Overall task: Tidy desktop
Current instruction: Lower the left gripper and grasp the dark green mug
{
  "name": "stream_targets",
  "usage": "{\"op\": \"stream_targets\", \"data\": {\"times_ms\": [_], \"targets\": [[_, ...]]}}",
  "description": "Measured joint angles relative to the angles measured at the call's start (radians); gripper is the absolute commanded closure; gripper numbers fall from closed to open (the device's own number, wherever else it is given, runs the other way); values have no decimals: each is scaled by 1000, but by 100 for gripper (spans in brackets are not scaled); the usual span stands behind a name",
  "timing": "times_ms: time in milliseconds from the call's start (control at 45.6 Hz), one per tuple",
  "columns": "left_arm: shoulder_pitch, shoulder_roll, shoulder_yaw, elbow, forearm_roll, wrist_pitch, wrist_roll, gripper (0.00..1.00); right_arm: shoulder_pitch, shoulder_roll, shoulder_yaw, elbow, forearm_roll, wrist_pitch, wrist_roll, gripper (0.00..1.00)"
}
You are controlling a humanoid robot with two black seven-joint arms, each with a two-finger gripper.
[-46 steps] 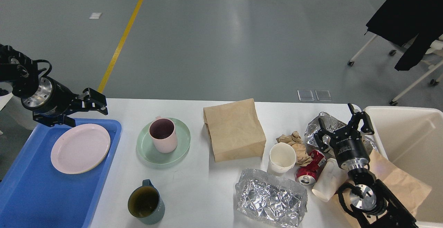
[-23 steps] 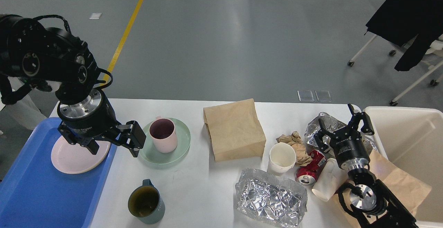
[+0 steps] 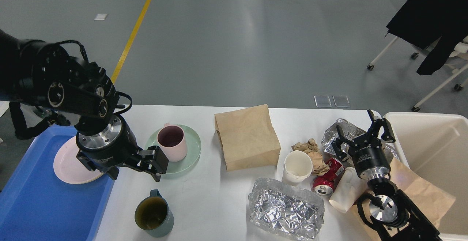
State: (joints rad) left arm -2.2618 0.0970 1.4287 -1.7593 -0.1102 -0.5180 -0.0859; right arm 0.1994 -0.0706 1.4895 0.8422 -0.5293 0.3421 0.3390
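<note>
The white desktop (image 3: 204, 197) carries dishes on the left and rubbish on the right. A pink mug (image 3: 172, 142) stands on a green plate (image 3: 190, 153). In front of them is a dark teal mug (image 3: 153, 215). My left gripper (image 3: 134, 168) hangs open, fingers down, between the blue tray (image 3: 36, 204) and the green plate, high above the table and behind the teal mug, holding nothing. My right gripper (image 3: 360, 134) is open and empty above crumpled foil (image 3: 342, 129) and a crushed red can (image 3: 327, 179).
A pink plate (image 3: 69, 162) lies in the blue tray, partly hidden by my left arm. Mid-table are a brown paper bag (image 3: 248, 136), an upright paper cup (image 3: 298, 168), crumpled brown paper (image 3: 310, 151) and a foil sheet (image 3: 285, 210). A cream bin (image 3: 435, 149) stands at far right.
My left arm has swung right and toward me, from over the tray's far edge to high above the table beside the green plate, with the gripper still open. The right arm has not moved.
</note>
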Motion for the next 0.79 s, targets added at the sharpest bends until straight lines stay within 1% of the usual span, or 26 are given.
{"op": "stream_targets", "data": {"times_ms": [66,153,329,417,482,636,789], "targets": [[57,-1,3,7,0,18,-1,4,0,0,0,0,0,0,0,0],[138,1,7,14,0,75,-1,4,0,0,0,1,0,0,0,0],[297,9,38,41,0,267,0,4,0,0,0,1,0,0,0,0],[364,6,41,52,0,332,0,4,0,0,0,2,1,0,0,0],[409,5,39,63,0,351,0,4,0,0,0,2,1,0,0,0],[495,3,35,121,0,360,0,4,-1,0,0,2,1,0,0,0],[552,-6,38,182,-2,367,1,4,-1,0,0,2,1,0,0,0]]}}
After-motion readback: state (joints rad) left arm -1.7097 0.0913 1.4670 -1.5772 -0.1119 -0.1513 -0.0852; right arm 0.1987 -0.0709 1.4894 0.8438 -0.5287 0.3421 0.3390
